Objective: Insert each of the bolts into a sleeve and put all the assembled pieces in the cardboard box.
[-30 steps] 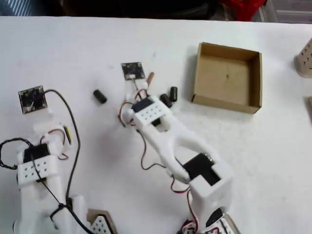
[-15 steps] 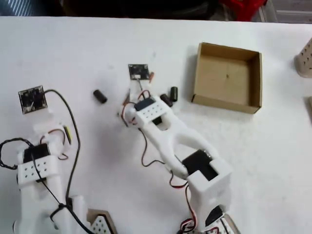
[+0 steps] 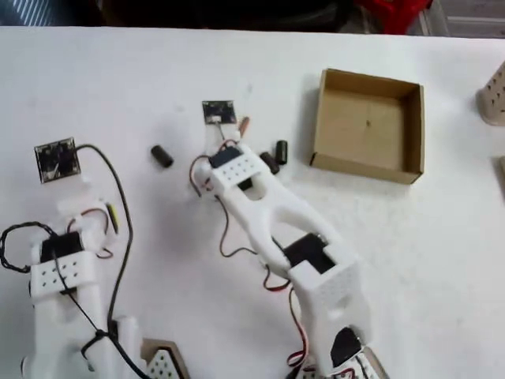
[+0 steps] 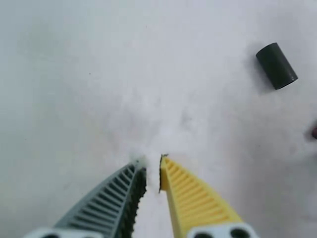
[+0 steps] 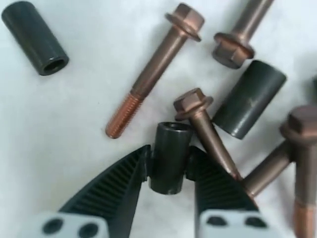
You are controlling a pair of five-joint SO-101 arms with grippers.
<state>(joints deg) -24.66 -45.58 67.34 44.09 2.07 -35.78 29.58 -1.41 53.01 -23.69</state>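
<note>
The sleeve (image 5: 168, 148) was clamped in my right end effector (image 5: 168, 154), down among the bolts. I judged the lift should go straight up, since one bolt (image 5: 205, 126) lay against my finger and could drag along. Sleeves numbered four here: mine, a far sleeve (image 5: 34, 37), a near sleeve (image 5: 250, 99) and one at the right edge of my right wrist view. Bolts: four sure, perhaps five. My left end effector (image 4: 152, 166) was closed and empty. The cardboard box (image 3: 363, 167) held nothing.

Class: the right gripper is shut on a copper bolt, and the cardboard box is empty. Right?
No: the right gripper is shut on a black sleeve, not a bolt, as the right wrist view shows. The cardboard box is empty.
</note>
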